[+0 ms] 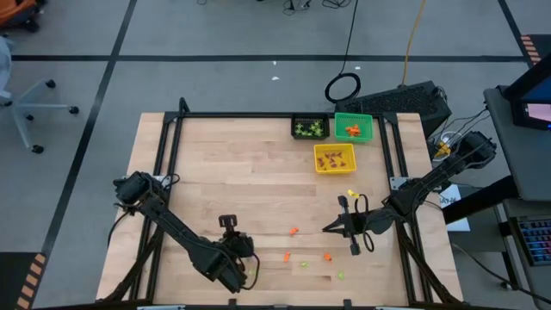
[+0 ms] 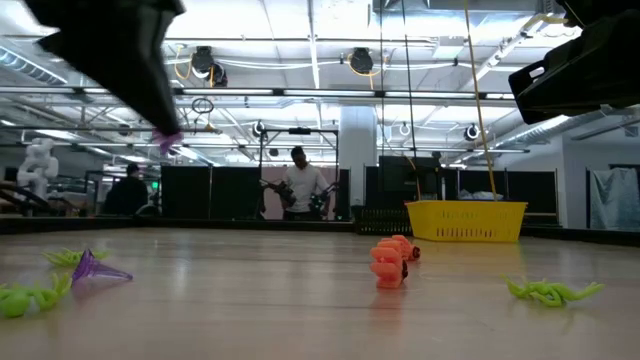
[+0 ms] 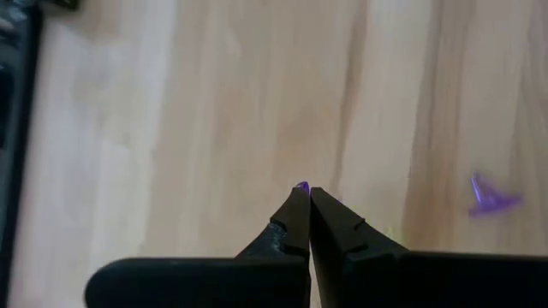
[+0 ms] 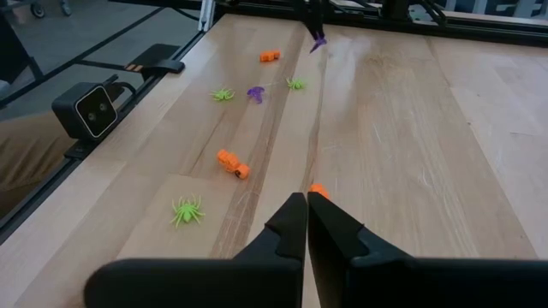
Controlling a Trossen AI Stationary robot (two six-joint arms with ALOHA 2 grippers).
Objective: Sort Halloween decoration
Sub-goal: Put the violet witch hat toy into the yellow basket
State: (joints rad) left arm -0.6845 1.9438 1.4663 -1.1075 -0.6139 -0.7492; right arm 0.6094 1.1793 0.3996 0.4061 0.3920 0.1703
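Tiny Halloween decorations lie on the wooden table near its front edge: orange ones (image 1: 294,231) (image 4: 231,162), green spiders (image 4: 187,210) (image 2: 550,291) and a purple one (image 3: 490,198). My left gripper (image 1: 250,257) hangs above the front middle of the table, shut on a purple trinket (image 2: 168,140). My right gripper (image 4: 306,198) waits shut at the right. An orange trinket (image 4: 318,192) shows just past its tips, on the table. My left gripper pinches the purple trinket between its two fingers, at their very ends. Only a small purple bit (image 3: 301,186) sticks out past the tips. The fingers slant downward. The trinket is lifted clear of the table.
Three square bins stand at the back of the table, just right of centre: a black one (image 1: 294,127) with green pieces, a green one (image 1: 370,129) with orange pieces, and a yellow one (image 1: 317,159) in front of them. A black frame borders the table. People stand in the room behind (image 2: 300,185).
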